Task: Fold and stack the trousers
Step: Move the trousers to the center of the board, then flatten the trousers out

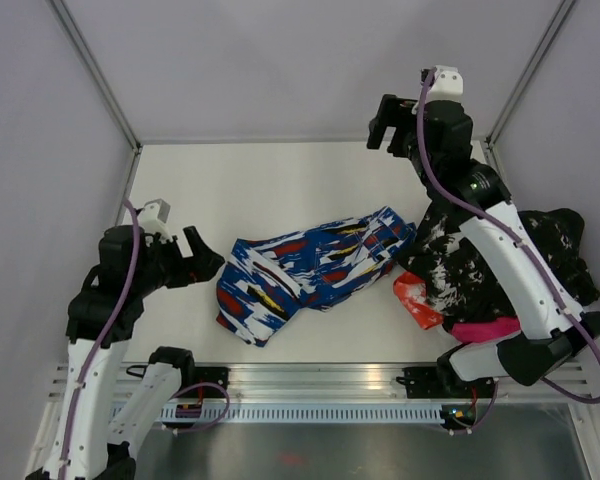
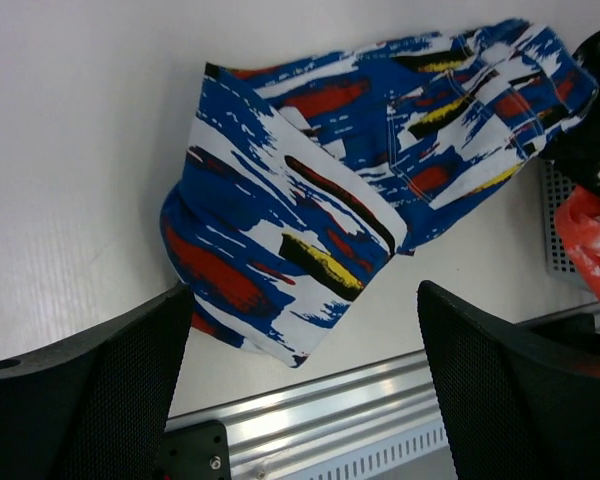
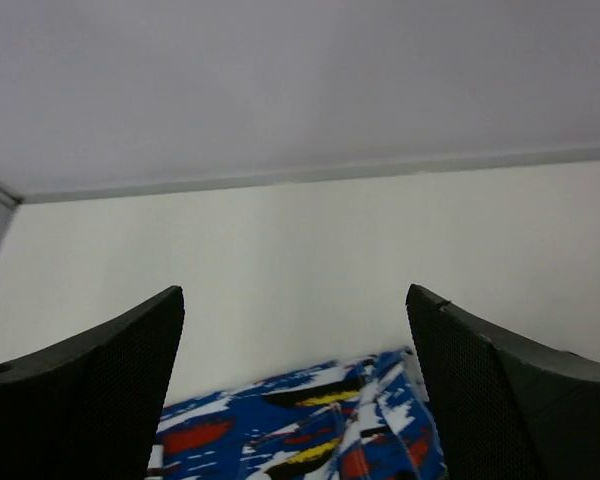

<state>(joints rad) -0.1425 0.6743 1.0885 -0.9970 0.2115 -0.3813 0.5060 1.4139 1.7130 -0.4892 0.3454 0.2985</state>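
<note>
- The trousers (image 1: 315, 268) lie in a loose, folded bundle near the middle of the table (image 1: 230, 190). Their far-right end is just beside a heap of other clothes (image 1: 540, 255) on the right.
- Left fingers (image 1: 208, 252): spread wide and empty, well above the left of the table, aimed at the near-left end of the bundle but apart from it.
- Right fingers (image 1: 385, 125): also spread wide and empty, held high over the far-right of the table, well apart from the cloth. The right wrist view shows only the far edge of the fabric below them.
- The long axis runs on a diagonal from near-left to far-right. The near-left end is thicker and doubled over, with one layer lapped across the top. Pocket-like stitching shows toward the far-right end, so I judge the waist is there, though I cannot be sure.
- I judge the step in hand is finishing the fold, since the bundle is uneven and its edges do not line up.
- To do it well, I would bring each set of fingers down at one end of the long axis and pinch every layer at a corner, not just the top one.
- I would then carry one end over the other along the diagonal and keep the cloth taut.
- I would keep the right fingers off the red garment (image 1: 415, 298) beside the far-right end, which could snag and be dragged along.
</note>
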